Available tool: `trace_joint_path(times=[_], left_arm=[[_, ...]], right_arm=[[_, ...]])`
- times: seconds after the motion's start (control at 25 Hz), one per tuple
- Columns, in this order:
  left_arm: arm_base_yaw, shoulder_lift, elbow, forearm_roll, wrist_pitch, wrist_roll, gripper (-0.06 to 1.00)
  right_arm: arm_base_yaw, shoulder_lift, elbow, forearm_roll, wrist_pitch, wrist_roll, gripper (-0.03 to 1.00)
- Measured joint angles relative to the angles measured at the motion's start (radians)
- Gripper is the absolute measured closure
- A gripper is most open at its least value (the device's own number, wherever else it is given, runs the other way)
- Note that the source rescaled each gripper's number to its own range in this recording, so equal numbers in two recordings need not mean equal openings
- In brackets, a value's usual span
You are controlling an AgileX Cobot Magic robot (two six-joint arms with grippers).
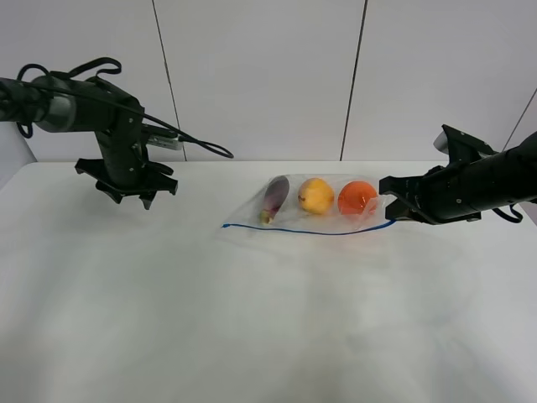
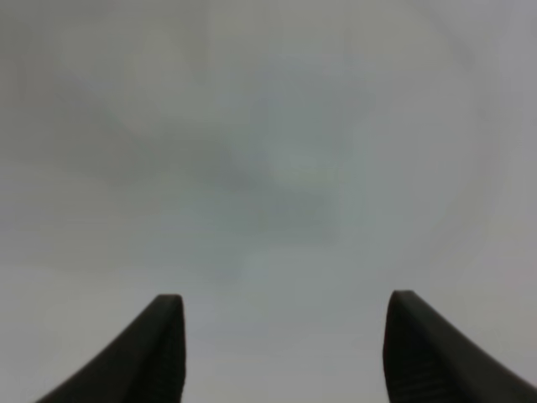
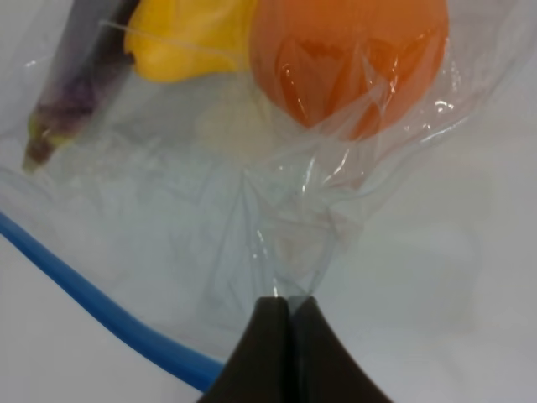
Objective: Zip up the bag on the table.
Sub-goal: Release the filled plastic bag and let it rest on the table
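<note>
The clear bag [image 1: 315, 210] lies on the white table [image 1: 210, 302], its blue zipper strip [image 1: 310, 230] along the near edge. Inside are a purple eggplant [image 1: 275, 197], a yellow pear [image 1: 316, 196] and an orange [image 1: 357, 198]. My right gripper [image 1: 391, 211] is at the bag's right end, shut on a pinch of the clear plastic [image 3: 289, 281] beside the orange [image 3: 348, 63]; the blue strip [image 3: 101, 306] runs just beside its fingers. My left gripper [image 1: 126, 195] hovers open and empty far to the left, over bare table [image 2: 268, 168].
A black cable [image 1: 201, 144] trails from the left arm above the table's back edge. A white panelled wall [image 1: 252, 75] stands behind the table.
</note>
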Motion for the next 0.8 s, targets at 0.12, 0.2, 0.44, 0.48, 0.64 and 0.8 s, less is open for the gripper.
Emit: trace_joint_path(times=[0.12,0.2,0.44,0.48,0.64,0.8], left_arm=[[0.047,-0.031,0.000,0.000,0.015,0.057,0.26],[0.076,-0.058,0.000,0.000,0.015,0.097,0.26],[0.188,-0.176,0.049,0.000,-0.019,0.162,0.26],[0.203,-0.198,0.072,0.000,-0.041,0.162,0.26],[0.262,-0.308,0.201,0.001,-0.158,0.164,0.26],[0.326,-0.411,0.325,0.001,-0.222,0.192,0.26]], right_arm=[[0.000,0.000,0.000,-0.001,0.000,0.000,0.97],[0.000,0.000,0.000,-0.001,-0.001,0.000,0.97],[0.000,0.000,0.000,-0.003,-0.001,0.000,0.97],[0.000,0.000,0.000,-0.004,-0.001,0.000,0.97],[0.000,0.000,0.000,-0.004,-0.001,0.002,0.97],[0.000,0.000,0.000,-0.004,-0.001,0.002,0.97]])
